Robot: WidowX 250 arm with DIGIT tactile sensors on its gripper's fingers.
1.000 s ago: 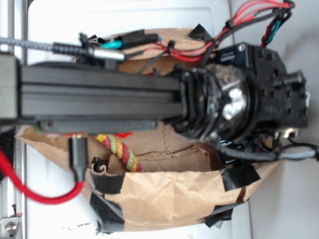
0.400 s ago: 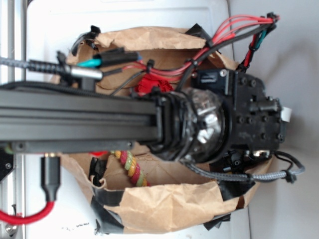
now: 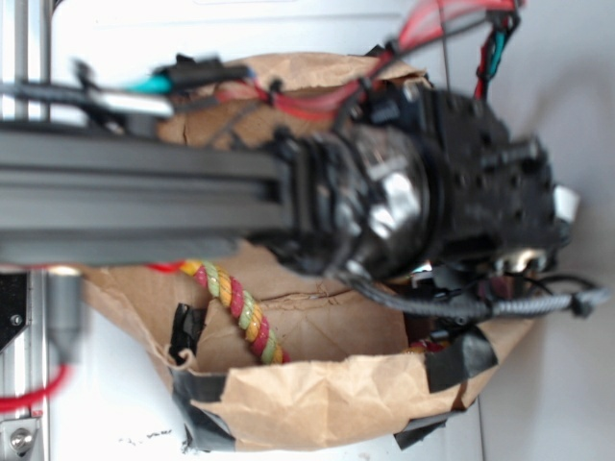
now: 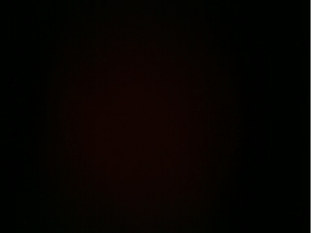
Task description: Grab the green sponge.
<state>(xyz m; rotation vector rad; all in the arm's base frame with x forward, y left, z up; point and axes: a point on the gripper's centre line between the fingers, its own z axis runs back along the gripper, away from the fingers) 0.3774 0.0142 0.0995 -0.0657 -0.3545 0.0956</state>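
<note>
The arm [image 3: 144,197] lies across the exterior view from the left, and its wrist housing [image 3: 452,182] covers the right half of the paper-lined bin [image 3: 317,394], whose brown walls are patched with black tape [image 3: 207,384]. The green sponge cannot be located in either view; it is judged to lie under the arm or wrist, if it is in the bin at all. To do the reach well, lower the wrist slowly inside the bin walls, keep it off the paper rim, and steer away from the twisted rope [image 3: 235,307] that lies on the bin floor toward the left. Close only once foam sits between the fingers. The gripper itself is hidden below the wrist body, so whether the claw is spread or pressed together cannot be told. The exterior view is motion-blurred around the arm and cables [image 3: 452,24]. The wrist view is entirely black and gives no information.
</note>
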